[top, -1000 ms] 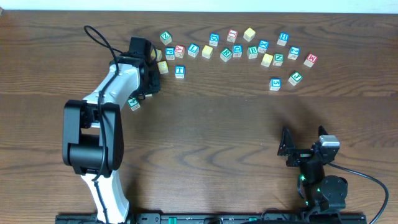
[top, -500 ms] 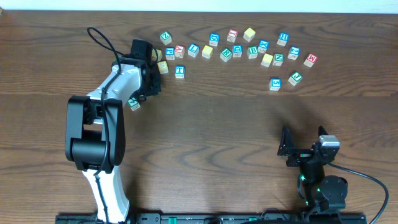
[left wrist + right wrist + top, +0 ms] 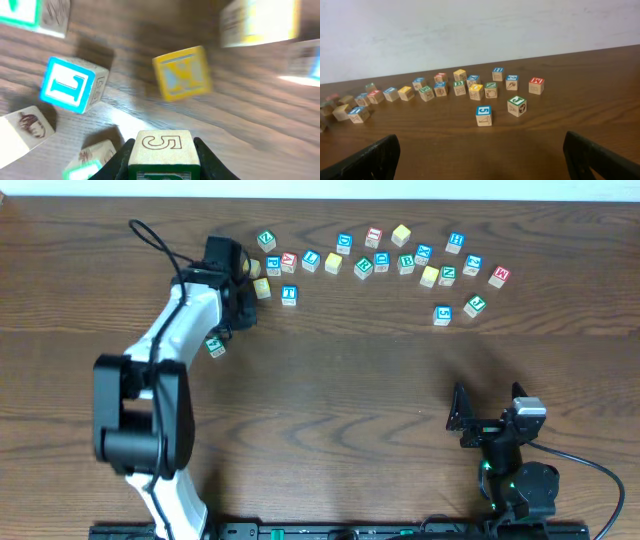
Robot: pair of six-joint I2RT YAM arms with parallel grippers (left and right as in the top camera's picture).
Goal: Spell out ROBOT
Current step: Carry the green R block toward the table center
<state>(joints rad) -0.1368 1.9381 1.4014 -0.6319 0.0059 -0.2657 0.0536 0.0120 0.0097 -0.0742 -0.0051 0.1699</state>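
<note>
Left wrist view: left hand (image 3: 162, 156) clenched around a cube marked 5 (image 3: 161, 143); right hand (image 3: 481, 162) spread open.

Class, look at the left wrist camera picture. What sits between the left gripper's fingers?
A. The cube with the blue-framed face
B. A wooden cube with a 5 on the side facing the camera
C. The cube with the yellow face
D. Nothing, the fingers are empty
B: the left gripper has its dark fingers closed on either side of a wooden cube whose facing side shows an outlined 5.
</note>
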